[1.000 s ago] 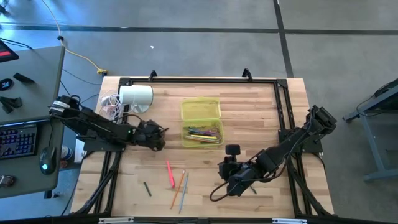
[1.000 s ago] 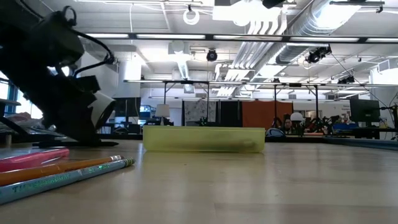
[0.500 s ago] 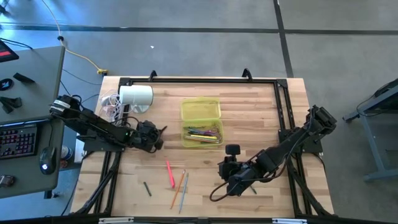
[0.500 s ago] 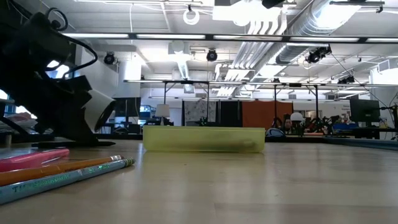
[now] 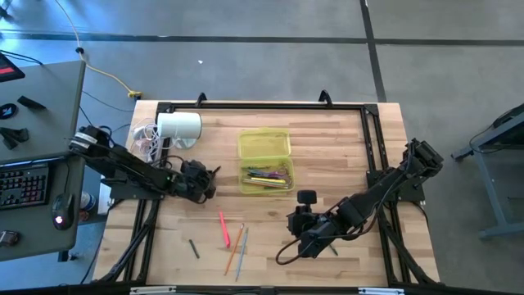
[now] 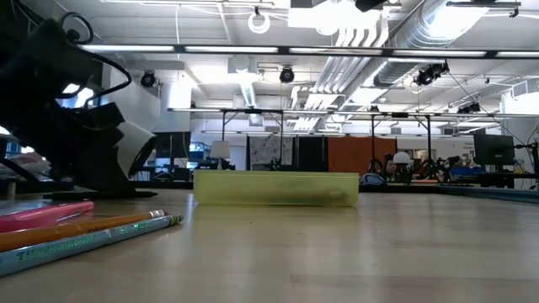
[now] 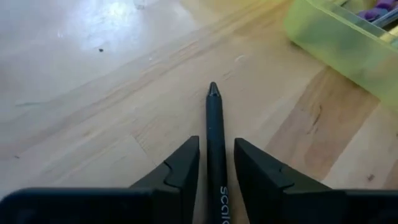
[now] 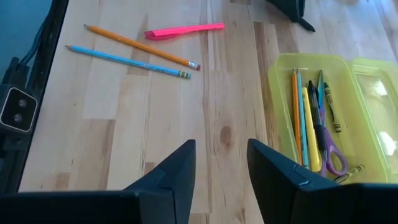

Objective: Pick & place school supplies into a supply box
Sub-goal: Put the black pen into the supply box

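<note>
supply box (image 7: 348, 37) cut by frame edge, dark pen (image 7: 215, 155) — lettering partly hidden

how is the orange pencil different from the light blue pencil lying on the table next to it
The orange pencil and the light blue pencil differ in colour. The orange one lies nearer the pink pen, its eraser end almost meeting the blue one's, while their pointed ends spread apart. Both are thin, eraser-tipped, lying flat on the table, outside the supply box.

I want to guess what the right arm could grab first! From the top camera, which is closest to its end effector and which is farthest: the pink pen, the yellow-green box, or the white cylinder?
1. Yellow-green box, toward the table's middle, nearest.
2. Pink pen, left of the right end effector.
3. White cylinder, far left corner, farthest.
</note>
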`<state>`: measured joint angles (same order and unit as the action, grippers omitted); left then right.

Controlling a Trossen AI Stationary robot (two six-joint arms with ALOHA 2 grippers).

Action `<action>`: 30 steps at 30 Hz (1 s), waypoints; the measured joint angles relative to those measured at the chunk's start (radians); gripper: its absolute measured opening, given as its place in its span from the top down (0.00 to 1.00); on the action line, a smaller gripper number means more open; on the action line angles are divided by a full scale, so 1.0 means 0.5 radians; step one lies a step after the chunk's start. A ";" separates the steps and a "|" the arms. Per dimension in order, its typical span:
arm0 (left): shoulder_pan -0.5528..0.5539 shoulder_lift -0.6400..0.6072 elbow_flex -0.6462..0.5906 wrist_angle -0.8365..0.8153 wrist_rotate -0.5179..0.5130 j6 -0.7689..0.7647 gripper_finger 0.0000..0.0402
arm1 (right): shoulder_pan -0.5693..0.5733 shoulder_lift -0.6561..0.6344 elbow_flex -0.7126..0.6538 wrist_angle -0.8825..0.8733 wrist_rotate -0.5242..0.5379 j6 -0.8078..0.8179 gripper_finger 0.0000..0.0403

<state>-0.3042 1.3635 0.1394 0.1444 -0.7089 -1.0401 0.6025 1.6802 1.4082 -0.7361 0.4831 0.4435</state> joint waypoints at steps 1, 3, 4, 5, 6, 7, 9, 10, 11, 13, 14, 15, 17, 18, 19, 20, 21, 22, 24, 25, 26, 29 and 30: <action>0.000 0.018 0.001 0.003 -0.017 0.000 0.67 | 0.001 0.000 0.000 0.000 0.000 0.001 0.68; 0.000 0.041 0.002 0.009 -0.032 0.016 0.70 | 0.001 0.000 0.000 0.000 -0.001 0.002 0.68; 0.000 0.051 0.002 0.013 -0.042 0.024 0.72 | 0.001 0.000 0.000 0.000 0.000 0.002 0.68; 0.000 0.055 0.002 0.014 -0.049 0.023 0.74 | 0.001 0.000 0.000 0.000 0.000 0.002 0.68; 0.001 0.060 0.002 0.014 -0.054 0.019 0.75 | 0.001 0.000 0.000 0.000 0.000 0.003 0.68; 0.001 0.061 0.002 0.015 -0.058 0.014 0.77 | 0.001 0.000 0.000 0.000 0.000 0.003 0.68; 0.002 0.062 0.002 0.017 -0.061 0.015 0.79 | 0.000 0.000 0.000 0.000 0.000 0.003 0.68; 0.002 0.063 0.002 0.023 -0.062 0.016 0.81 | 0.000 0.000 0.000 0.000 0.000 0.003 0.68; 0.002 0.063 0.002 0.033 -0.063 0.024 0.83 | 0.000 0.000 0.000 0.000 0.000 0.003 0.68; 0.004 0.063 -0.001 0.072 -0.066 0.038 0.86 | 0.001 0.000 0.000 0.000 -0.001 0.003 0.68; 0.004 0.067 -0.004 0.101 -0.072 0.046 0.88 | 0.001 0.000 0.000 0.000 0.000 0.003 0.68; 0.005 0.069 -0.001 0.128 -0.079 0.061 0.88 | 0.000 0.000 0.000 0.000 0.000 0.003 0.68; 0.006 0.075 0.040 0.154 -0.098 0.141 0.88 | 0.000 0.000 0.000 0.000 0.000 -0.001 0.68; 0.006 0.076 0.083 0.141 -0.108 0.208 0.88 | 0.001 0.000 0.000 0.000 0.000 -0.008 0.68; 0.008 0.080 0.132 0.136 -0.116 0.287 0.88 | 0.000 0.000 0.000 0.000 0.001 -0.019 0.68; 0.011 0.084 0.185 0.119 -0.118 0.377 0.88 | 0.001 0.000 0.000 0.000 0.000 -0.028 0.68; 0.011 0.083 0.240 0.118 -0.126 0.477 0.88 | 0.001 0.000 0.000 0.000 0.000 -0.031 0.68; 0.012 0.080 0.308 0.127 -0.134 0.586 0.87 | 0.001 0.000 0.000 0.000 0.001 -0.031 0.68; 0.043 0.078 0.447 0.147 -0.153 0.782 0.85 | 0.001 0.000 0.000 0.001 0.000 -0.033 0.68; 0.061 0.076 0.518 0.126 -0.167 0.861 0.84 | 0.001 0.000 0.000 0.001 0.000 -0.034 0.68; 0.082 0.076 0.594 0.094 -0.184 0.931 0.83 | 0.000 0.000 0.000 0.002 0.000 -0.034 0.68; 0.165 0.075 0.845 0.055 -0.223 1.182 0.83 | 0.001 0.000 0.000 0.002 0.001 -0.034 0.68; 0.201 0.074 0.926 0.040 -0.188 1.273 0.84 | 0.000 0.000 0.000 0.002 0.001 -0.034 0.68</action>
<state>-0.2039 1.4006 0.6022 0.1642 -0.8031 -0.4034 0.6027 1.6802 1.4082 -0.7351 0.4835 0.4264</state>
